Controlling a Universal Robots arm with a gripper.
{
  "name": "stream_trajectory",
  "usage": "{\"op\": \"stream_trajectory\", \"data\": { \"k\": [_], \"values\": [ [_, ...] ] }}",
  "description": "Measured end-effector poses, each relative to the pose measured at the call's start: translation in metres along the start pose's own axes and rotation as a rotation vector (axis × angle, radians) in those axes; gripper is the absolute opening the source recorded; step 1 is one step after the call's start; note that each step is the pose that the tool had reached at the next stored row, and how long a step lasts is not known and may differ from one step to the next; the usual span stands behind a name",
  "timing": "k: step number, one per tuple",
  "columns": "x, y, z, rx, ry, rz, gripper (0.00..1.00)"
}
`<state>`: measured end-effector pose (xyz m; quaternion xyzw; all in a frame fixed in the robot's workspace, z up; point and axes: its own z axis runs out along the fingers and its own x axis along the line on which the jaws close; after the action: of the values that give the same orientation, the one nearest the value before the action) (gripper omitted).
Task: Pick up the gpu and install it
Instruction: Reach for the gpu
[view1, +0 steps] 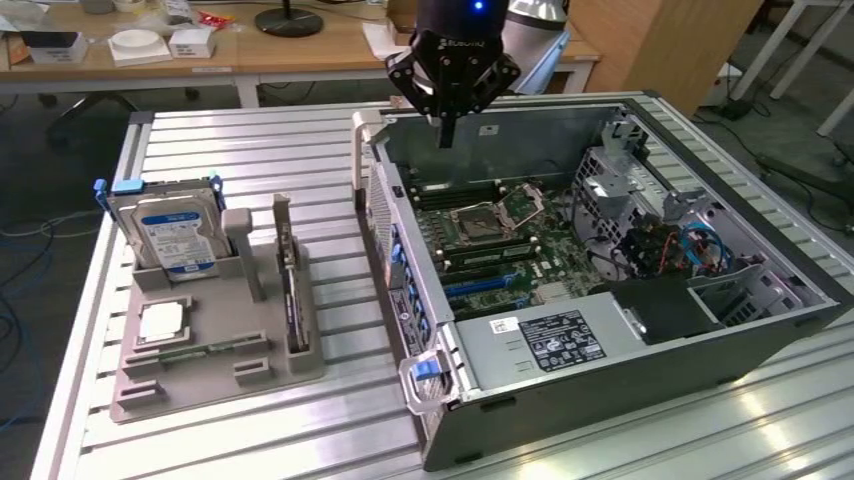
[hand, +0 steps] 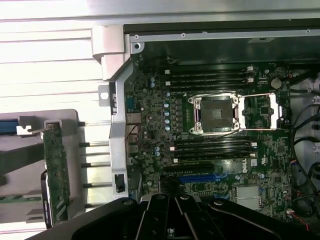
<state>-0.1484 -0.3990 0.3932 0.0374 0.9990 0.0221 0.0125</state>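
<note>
The gpu (view1: 294, 300) stands on edge in the grey holder (view1: 187, 385), long axis parallel to the computer case (view1: 574, 390) wall; the gripper (view1: 447, 135), fingers pinched together and empty, hangs above the case

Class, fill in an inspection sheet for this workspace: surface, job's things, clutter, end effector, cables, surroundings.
Surface: slatted metal table, bearing a grey holder and an open case.
Job's things: gpu on edge in the holder, untouched.
Clutter: hard drive and memory stick in the holder.
End effector: shut, empty, above the case.
Cables: blue and red, inside the case.
Surroundings: wooden desks behind.
</note>
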Motion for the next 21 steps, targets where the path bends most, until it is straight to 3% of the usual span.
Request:
{"op": "stream_trajectory", "data": {
  "k": [21],
  "values": [
    [0.013,-0.0012,-0.0002,0.0000,-0.0001,0.000,0.10]
  ]
}}
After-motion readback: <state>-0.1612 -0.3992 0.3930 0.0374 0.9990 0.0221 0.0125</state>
